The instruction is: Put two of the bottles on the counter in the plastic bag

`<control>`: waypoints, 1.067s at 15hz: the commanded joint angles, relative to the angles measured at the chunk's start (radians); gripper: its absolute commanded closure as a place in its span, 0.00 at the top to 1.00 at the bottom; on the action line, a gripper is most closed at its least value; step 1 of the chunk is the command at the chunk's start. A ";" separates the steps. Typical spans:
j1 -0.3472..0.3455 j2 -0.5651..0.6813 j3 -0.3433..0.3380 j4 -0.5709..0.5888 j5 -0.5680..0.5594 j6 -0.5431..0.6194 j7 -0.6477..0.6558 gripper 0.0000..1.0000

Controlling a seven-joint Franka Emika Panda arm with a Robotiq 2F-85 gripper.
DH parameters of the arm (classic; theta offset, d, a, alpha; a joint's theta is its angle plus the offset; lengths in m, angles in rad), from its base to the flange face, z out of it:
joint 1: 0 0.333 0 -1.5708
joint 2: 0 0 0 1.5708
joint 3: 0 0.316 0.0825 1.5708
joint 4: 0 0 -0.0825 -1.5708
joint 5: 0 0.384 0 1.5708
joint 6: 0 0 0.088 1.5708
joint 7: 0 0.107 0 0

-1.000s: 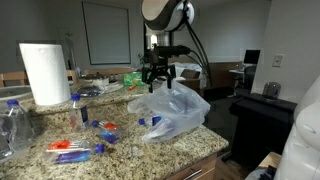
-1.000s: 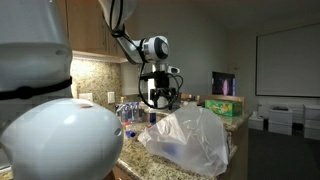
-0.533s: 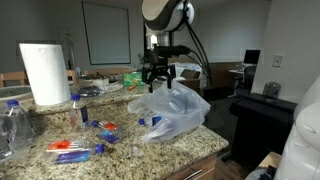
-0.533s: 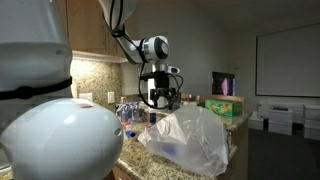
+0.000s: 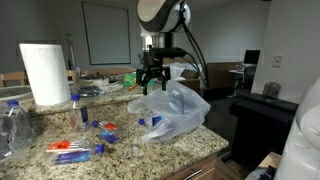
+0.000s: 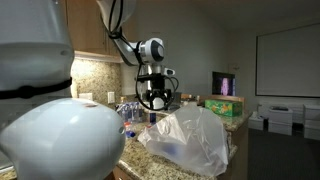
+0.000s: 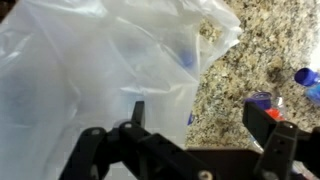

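Observation:
A clear plastic bag lies crumpled on the granite counter; it also shows in the other exterior view and the wrist view. A blue shape shows through the bag's wall. A small bottle with a blue cap stands upright to the left. Small bottles with red and blue labels lie on the counter. My gripper hangs open and empty above the bag's left edge. Two bottle caps show at the wrist view's right.
A paper towel roll stands at the back left. A large clear bottle stands at the far left edge. A green box and clutter sit behind the bag. The counter's front edge runs close below the bag.
The gripper has shifted a little to the left, from above the bag's middle toward its left edge. It stays open and empty. The bag and the bottles have not moved.

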 commanded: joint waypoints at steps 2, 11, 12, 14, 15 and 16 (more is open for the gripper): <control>0.082 0.056 0.025 0.013 0.082 0.119 -0.079 1.00; 0.226 0.254 0.123 0.121 0.096 0.229 -0.337 1.00; 0.229 0.278 0.127 0.132 0.085 0.228 -0.381 1.00; 0.228 0.313 0.133 0.147 0.082 0.218 -0.480 1.00; 0.227 0.328 0.136 0.152 0.083 0.214 -0.533 1.00; 0.227 0.343 0.137 0.157 0.067 0.213 -0.574 1.00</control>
